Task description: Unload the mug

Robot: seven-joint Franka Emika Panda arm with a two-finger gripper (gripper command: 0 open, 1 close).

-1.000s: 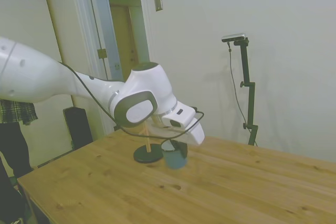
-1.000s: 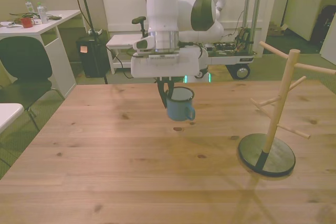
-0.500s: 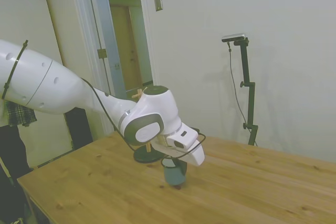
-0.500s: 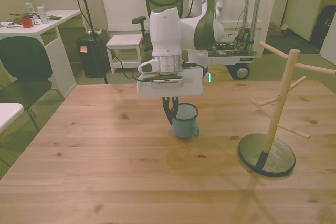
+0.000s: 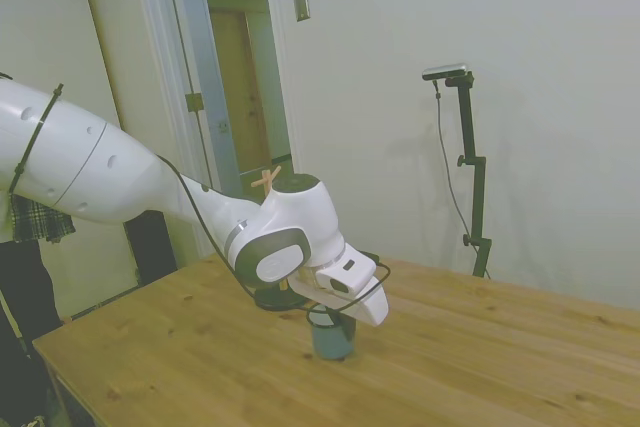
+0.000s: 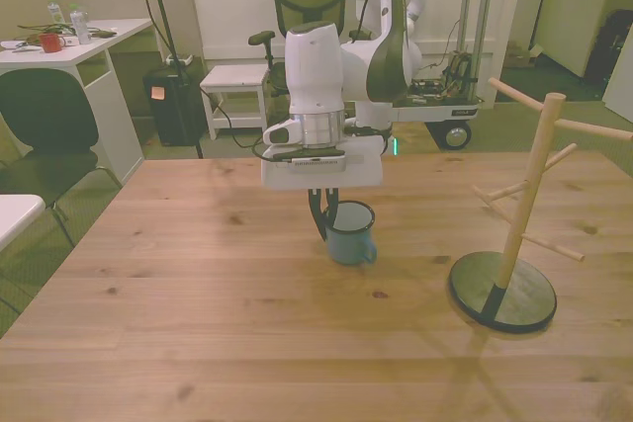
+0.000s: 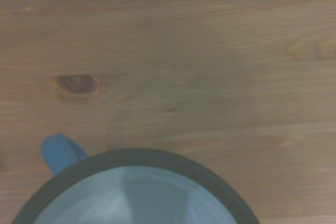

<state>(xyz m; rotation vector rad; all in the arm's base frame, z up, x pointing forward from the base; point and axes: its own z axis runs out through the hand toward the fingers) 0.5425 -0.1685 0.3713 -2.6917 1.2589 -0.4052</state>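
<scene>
The gripper point(image 6: 323, 226) lowered the mug point(image 6: 350, 234) onto the table point(image 6: 198, 294), rim still pinched; stand point(image 6: 514, 234) at three o'clock.

You've got the mug point(image 6: 351, 241) upright on the table point(image 6: 198, 303), around the middle, with the gripper point(image 6: 322, 218) right at its rim on the front view's left. The stand point(image 6: 509, 254) sits well apart toward the front view's right. In the side view, the stand's base point(image 5: 277, 298) lies just behind the mug point(image 5: 331, 338).
</scene>
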